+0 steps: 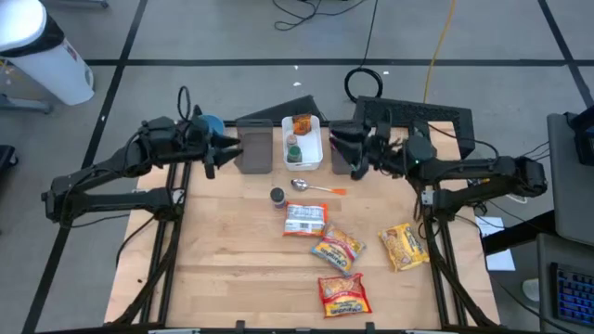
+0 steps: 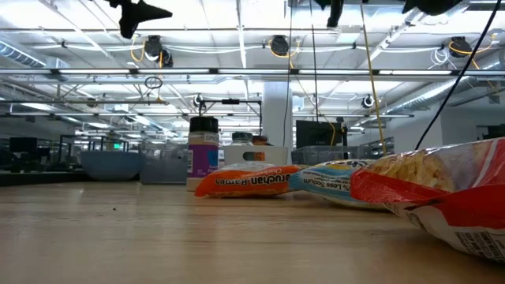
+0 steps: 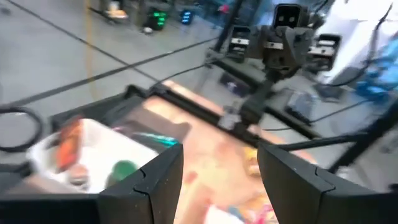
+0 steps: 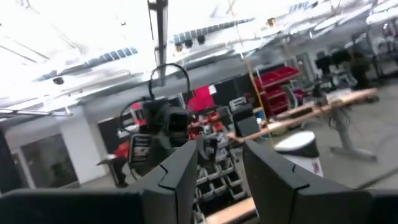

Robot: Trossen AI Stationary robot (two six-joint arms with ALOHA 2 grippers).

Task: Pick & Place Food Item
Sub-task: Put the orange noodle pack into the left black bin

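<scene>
Several food packets lie flat on the wooden table: an orange and white ramen packet (image 1: 304, 219) (image 2: 245, 180), two yellow ones (image 1: 337, 248) (image 1: 403, 245) and a red one (image 1: 343, 293) (image 2: 442, 193). A small dark-lidded jar (image 1: 277, 197) (image 2: 203, 154) stands upright near a spoon (image 1: 316, 187). A white bin (image 1: 311, 156) (image 3: 99, 149) at the far edge holds an orange item (image 1: 302, 123) and a green-lidded one (image 1: 293, 142). My left gripper (image 1: 232, 148) (image 3: 221, 180) hovers open left of the bin. My right gripper (image 1: 336, 142) (image 4: 221, 168) hovers open right of it, tipped upward. Both are empty.
Two grey containers (image 1: 252, 147) (image 1: 343, 156) flank the white bin at the far edge. A black keyboard-like tray (image 1: 418, 116) sits behind the right arm. Bare wood lies on the table's left half and along its near edge.
</scene>
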